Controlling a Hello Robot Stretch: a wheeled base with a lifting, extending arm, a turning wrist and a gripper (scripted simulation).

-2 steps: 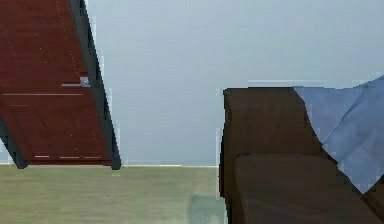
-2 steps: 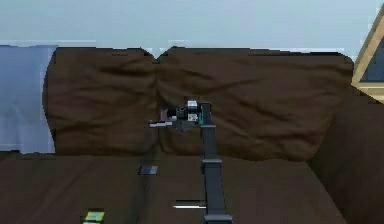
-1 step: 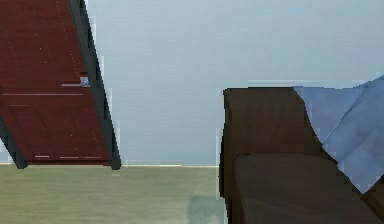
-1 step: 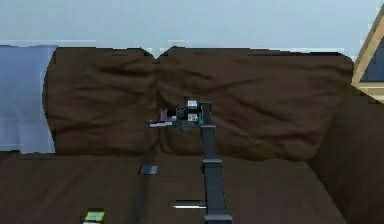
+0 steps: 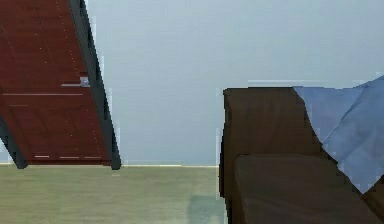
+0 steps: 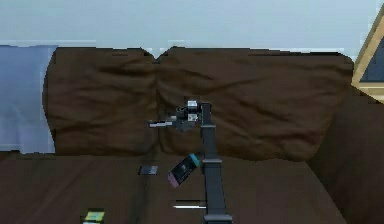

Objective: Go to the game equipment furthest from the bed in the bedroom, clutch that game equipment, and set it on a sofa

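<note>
A dark brown sofa spans the arm side view, and its end stands at the forward view's right. The arm rises over the seat, and the gripper sits in front of the back cushions. I cannot tell whether it holds anything. Beside the arm, a small dark tilted thing with a teal face rests at seat level. A small dark flat thing lies on the seat left of it. Another small thing with green and yellow on it lies near the seat's front edge.
A light blue cloth drapes over the sofa's back, also seen in the forward view. A red-brown door stands at the forward view's left against a pale wall. Wooden floor lies ahead.
</note>
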